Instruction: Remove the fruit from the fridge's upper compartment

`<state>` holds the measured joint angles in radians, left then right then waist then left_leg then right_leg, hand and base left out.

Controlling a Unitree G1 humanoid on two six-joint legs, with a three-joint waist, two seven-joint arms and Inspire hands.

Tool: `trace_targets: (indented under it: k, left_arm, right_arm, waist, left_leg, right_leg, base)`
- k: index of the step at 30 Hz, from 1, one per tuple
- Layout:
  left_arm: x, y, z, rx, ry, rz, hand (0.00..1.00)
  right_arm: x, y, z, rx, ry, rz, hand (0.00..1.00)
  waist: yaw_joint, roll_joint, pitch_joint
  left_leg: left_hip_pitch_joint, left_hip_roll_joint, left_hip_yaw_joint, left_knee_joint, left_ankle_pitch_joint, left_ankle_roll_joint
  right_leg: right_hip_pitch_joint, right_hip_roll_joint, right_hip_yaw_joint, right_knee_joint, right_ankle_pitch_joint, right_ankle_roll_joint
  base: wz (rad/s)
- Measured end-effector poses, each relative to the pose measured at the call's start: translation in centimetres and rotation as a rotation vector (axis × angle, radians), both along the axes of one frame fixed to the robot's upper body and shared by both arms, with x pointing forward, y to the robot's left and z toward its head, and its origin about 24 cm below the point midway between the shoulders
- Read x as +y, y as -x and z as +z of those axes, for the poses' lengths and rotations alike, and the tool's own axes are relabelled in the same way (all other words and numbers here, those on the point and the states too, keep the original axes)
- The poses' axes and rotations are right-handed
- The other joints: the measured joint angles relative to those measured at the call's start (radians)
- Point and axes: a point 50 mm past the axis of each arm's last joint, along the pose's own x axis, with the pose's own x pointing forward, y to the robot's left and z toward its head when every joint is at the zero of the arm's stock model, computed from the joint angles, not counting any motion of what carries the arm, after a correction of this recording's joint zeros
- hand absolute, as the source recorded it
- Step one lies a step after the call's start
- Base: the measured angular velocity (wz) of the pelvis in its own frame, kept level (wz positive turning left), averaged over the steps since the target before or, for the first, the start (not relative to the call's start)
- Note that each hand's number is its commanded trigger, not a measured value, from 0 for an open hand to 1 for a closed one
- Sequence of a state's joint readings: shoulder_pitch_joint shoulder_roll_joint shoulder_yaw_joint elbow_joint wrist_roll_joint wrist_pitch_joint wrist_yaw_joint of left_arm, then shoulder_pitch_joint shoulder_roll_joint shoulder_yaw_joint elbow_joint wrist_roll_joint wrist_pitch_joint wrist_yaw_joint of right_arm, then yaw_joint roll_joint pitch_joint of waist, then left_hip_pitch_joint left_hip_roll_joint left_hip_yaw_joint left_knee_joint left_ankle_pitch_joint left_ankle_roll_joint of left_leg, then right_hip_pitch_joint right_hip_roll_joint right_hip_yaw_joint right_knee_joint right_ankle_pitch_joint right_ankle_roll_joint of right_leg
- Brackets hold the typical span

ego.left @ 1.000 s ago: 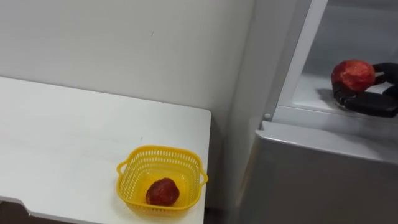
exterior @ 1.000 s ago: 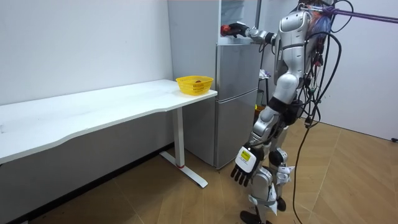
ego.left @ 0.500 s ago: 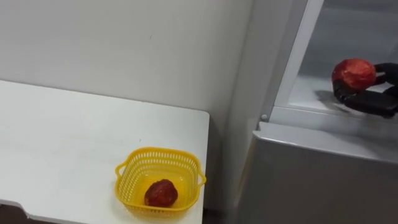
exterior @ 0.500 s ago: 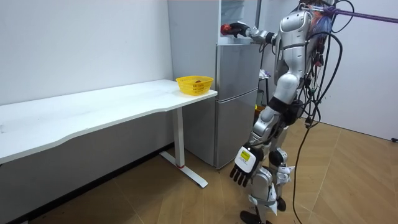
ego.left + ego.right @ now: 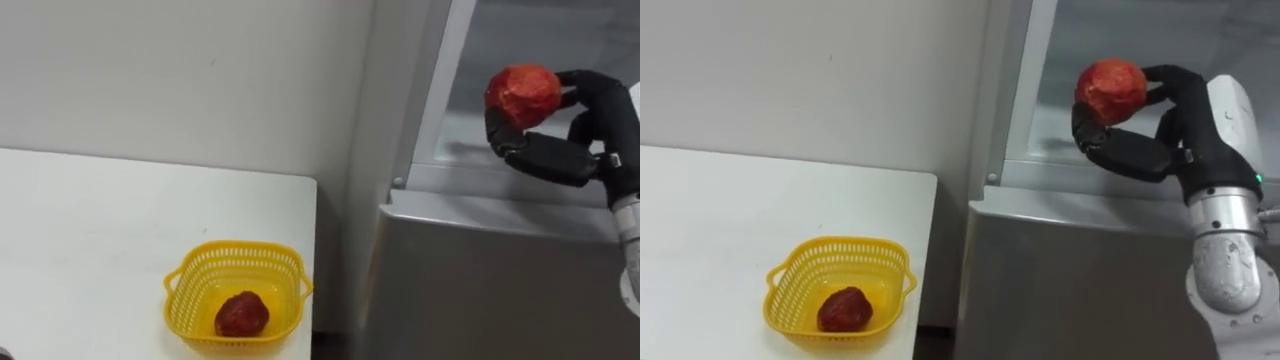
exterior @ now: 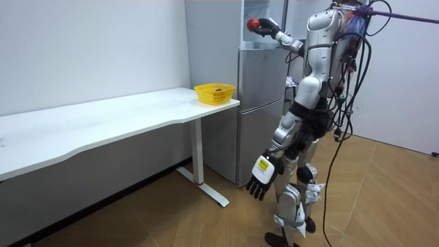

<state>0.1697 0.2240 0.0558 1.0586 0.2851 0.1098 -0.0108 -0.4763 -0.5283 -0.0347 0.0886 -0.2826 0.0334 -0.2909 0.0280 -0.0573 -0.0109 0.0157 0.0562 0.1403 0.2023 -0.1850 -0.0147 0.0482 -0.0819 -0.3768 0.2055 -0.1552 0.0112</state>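
Down by the robot's thigh, the left hand [image 6: 259,186] is hanging idle with its fingers loose and spread, carrying nothing. Higher up, the right hand [image 5: 545,155] is clasping the red fruit [image 5: 522,95], fingers and thumb curled round it from below and behind. A second ago this hand was sitting low at shelf level inside the fridge; now it is lifting the fruit clear of the shelf and drawing it back toward the robot, so the fruit is hanging in the air in front of the upper compartment [image 5: 560,35], above the lower door [image 5: 480,280]. The room view is showing the same rise of the arm.

That is telling me the pick itself is done and the carry is beginning. The whole eye view is also sliding, which is the head moving, not the things.

Farther off to the left, the yellow basket [image 5: 236,247] is sitting near the corner of the desk [image 5: 90,240], just beside the fridge, with a second red fruit [image 5: 242,314] lying in it, which is probably where this one is heading.
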Motion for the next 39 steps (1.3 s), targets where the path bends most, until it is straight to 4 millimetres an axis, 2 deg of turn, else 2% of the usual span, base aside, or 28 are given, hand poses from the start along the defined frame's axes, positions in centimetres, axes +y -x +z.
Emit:
trace_targets:
  k: [2, 5, 9, 14, 17, 22, 29, 31, 35, 39]
  left_arm:
    - [-0.1, -0.1, 0.0, -0.007, 0.003, -0.001, 0.00]
    - [-0.4, -0.2, -0.1, -0.028, 0.013, 0.015, 0.00]
    - [-0.5, -0.5, 0.0, -0.069, 0.020, 0.039, 0.00]
    - [-0.5, -0.8, 0.0, -0.082, 0.016, 0.035, 0.00]
    - [-0.5, -1.4, 0.1, -0.093, 0.016, 0.031, 0.00]
    - [-0.7, -2.2, 0.2, -0.125, 0.029, 0.017, 0.00]
    - [-1.1, -3.0, 0.0, -0.126, 0.040, -0.024, 0.00]
    - [-1.0, -3.0, -0.1, -0.119, 0.037, -0.022, 0.00]
    - [-0.5, -2.7, 0.0, -0.106, 0.019, -0.022, 0.00]
    - [-0.5, -2.5, 0.0, -0.094, 0.025, -0.041, 0.00]
  right_arm:
    - [0.3, 0.4, 0.1, -0.018, 0.004, 0.010, 1.00]
    - [1.2, 1.5, 0.7, -0.076, 0.026, 0.032, 1.00]
    - [2.5, 2.7, 1.7, -0.183, 0.060, 0.072, 1.00]
    - [3.9, 4.1, 2.4, -0.251, 0.084, 0.127, 1.00]
    - [5.4, 5.1, 2.8, -0.295, 0.162, 0.154, 1.00]
    - [7.6, 6.1, 2.9, -0.331, 0.256, 0.229, 1.00]
    - [10.3, 6.5, 1.4, -0.262, 0.298, 0.372, 1.00]
    - [10.8, 6.6, 1.1, -0.259, 0.309, 0.383, 1.00]
    - [11.8, 6.6, 0.6, -0.237, 0.362, 0.417, 1.00]
    - [12.6, 6.6, -0.1, -0.194, 0.382, 0.467, 1.00]
  waist:
    - [0.000, 0.006, -0.0015]
    - [-0.006, 0.003, 0.0000]
    - [-0.022, -0.008, 0.0060]
    - [-0.016, -0.009, 0.0063]
    - [0.004, -0.009, 0.0062]
    - [0.011, -0.009, 0.0062]
    - [0.051, -0.008, 0.0090]
    - [0.060, -0.013, 0.0119]
    - [0.082, -0.037, 0.0216]
    - [0.104, -0.048, 0.0175]
  left_leg:
    - [0.007, 0.000, 0.006, -0.004, 0.002, -0.001]
    - [0.013, 0.000, 0.019, -0.006, 0.003, -0.001]
    - [0.016, 0.001, 0.025, -0.006, 0.003, -0.001]
    - [0.029, 0.001, 0.043, -0.024, 0.002, -0.002]
    - [0.029, 0.001, 0.052, -0.030, 0.003, -0.002]
    - [0.030, 0.001, 0.051, -0.033, 0.004, -0.003]
    - [0.034, 0.002, 0.048, -0.038, 0.004, -0.004]
    - [0.033, 0.002, 0.048, -0.038, 0.004, -0.004]
    - [0.031, 0.002, 0.047, -0.039, 0.004, -0.004]
    - [0.027, 0.001, 0.045, -0.037, 0.004, -0.004]
  right_leg:
    - [0.001, -0.001, 0.005, 0.000, 0.000, 0.000]
    - [0.000, 0.005, 0.018, -0.002, 0.000, 0.000]
    - [0.000, 0.006, 0.024, -0.002, 0.000, 0.000]
    - [-0.001, 0.008, 0.038, -0.002, 0.000, 0.000]
    - [-0.012, 0.011, 0.052, -0.002, 0.001, -0.002]
    - [-0.015, 0.013, 0.056, -0.003, 0.001, -0.002]
    - [-0.014, 0.014, 0.057, -0.004, 0.001, -0.002]
    - [-0.014, 0.014, 0.051, -0.003, 0.001, -0.002]
    - [-0.014, 0.014, 0.049, -0.004, 0.001, -0.002]
    - [-0.014, 0.013, 0.043, -0.004, 0.001, -0.002]
  base:
    - [-0.08]
    - [-0.12]
    - [-0.04]
    - [-0.11]
    - [-0.12]
    - [-0.01]
    - [-0.01]
    - [0.02]
    - [0.02]
    - [0.03]
